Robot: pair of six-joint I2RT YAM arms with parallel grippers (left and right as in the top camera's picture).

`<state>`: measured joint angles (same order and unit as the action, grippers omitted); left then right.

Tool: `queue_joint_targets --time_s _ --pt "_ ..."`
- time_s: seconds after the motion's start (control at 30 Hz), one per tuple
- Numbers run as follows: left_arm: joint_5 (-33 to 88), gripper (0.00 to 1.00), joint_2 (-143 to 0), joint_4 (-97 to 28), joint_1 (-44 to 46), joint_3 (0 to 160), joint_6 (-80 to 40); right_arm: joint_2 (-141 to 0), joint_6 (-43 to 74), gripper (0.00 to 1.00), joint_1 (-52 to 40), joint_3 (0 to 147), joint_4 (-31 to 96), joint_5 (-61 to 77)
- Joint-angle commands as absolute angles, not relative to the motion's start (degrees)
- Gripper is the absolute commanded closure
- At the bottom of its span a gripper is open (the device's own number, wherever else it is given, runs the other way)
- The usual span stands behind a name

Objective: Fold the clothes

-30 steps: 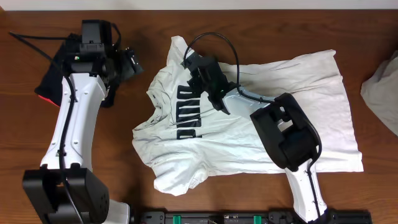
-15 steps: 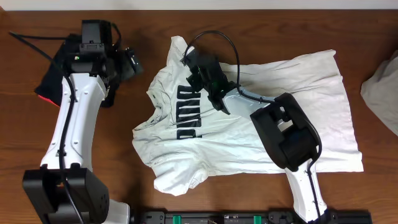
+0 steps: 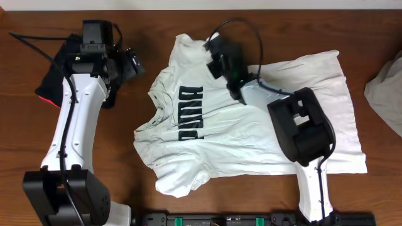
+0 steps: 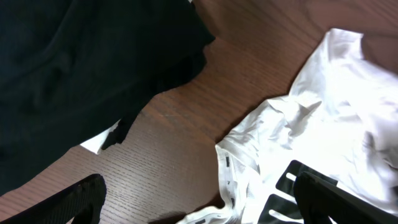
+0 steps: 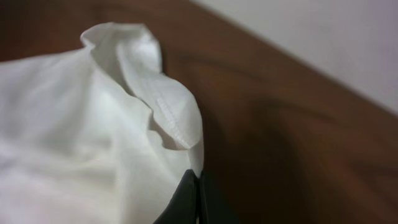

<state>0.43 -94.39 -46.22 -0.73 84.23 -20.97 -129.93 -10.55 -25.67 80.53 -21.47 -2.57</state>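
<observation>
The wooden bench (image 3: pixel 377 25) carries the white PUMA T-shirt (image 3: pixel 239 138) spread chest-up across the middle, collar towards nine o'clock and bottom hem towards three, rumpled and with no fold made yet. And there's the move: the right arm (image 3: pixel 301 125), which a second ago hung over the chest print, has swung up to twelve o'clock and now sits over the shirt's upper sleeve edge, leaving the black PUMA lettering (image 3: pixel 190 114) uncovered. The left arm (image 3: pixel 75 119) hasn't budged, parked out at nine o'clock above the black garment (image 4: pixel 74 62) with its red-orange edge. A grey cloth (image 3: pixel 386 88) pokes in at three o'clock, well apart from the action. Down to the small stuff: the left end effector (image 3: pixel 130 63) is spread wide over bare wood just beside the collar, holding nothing. The right end effector (image 5: pixel 196 196) has its tips pressed together right against a raised curl of the white hem; whether a pinch of cloth is caught between them, I cannot tell. My read is that the right side is drawing that sleeve outward, away from the body, to spread it out, and the loose, bunched edge could slip away.
</observation>
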Motion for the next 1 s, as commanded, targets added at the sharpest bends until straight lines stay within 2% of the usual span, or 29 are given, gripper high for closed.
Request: queue_joint_targets --time_s 0.0,0.4,0.53,0.57,0.6,0.63,0.7,0.77,0.87,0.97 --pt "-0.3 0.02 -94.7 -46.4 -1.0 84.3 -20.7 -130.1 -9.9 0.99 -23.6 82.2 -23.5 -1.9" --pt "-0.3 0.02 -94.7 -46.4 -1.0 84.3 -20.7 -138.4 -9.9 0.99 -20.8 90.1 -28.9 0.5" --pt "-0.3 0.02 -94.7 -46.4 -1.0 84.3 -20.7 -143.4 -9.9 0.94 -20.8 97.0 -27.9 0.4" --pt "-0.3 0.02 -94.7 -46.4 -1.0 84.3 -20.7 -144.3 -9.9 0.89 -20.6 98.8 -27.0 0.4" --pt "-0.3 0.02 -94.7 -46.4 -1.0 84.3 -20.7 -145.0 -9.9 0.77 -20.5 100.6 -26.0 0.4" --pt "-0.3 0.02 -94.7 -46.4 -1.0 84.3 -20.7 -145.4 -9.9 0.7 -20.3 102.3 -24.9 0.4" --pt "-0.3 0.02 -94.7 -46.4 -1.0 84.3 -20.7 -145.4 -9.9 0.64 -19.8 105.2 -22.3 0.2" --pt "-0.3 0.02 -94.7 -46.4 -1.0 84.3 -20.7 -145.3 -9.9 0.48 -19.1 108.4 -19.6 0.2" --pt "-0.3 0.02 -94.7 -46.4 -1.0 84.3 -20.7 -144.5 -9.9 0.36 -18.0 114.9 -10.1 0.2" --pt "-0.3 0.02 -94.7 -46.4 -1.0 84.3 -20.7 -142.6 -8.5 0.13 -17.0 122.3 5.2 0.2"
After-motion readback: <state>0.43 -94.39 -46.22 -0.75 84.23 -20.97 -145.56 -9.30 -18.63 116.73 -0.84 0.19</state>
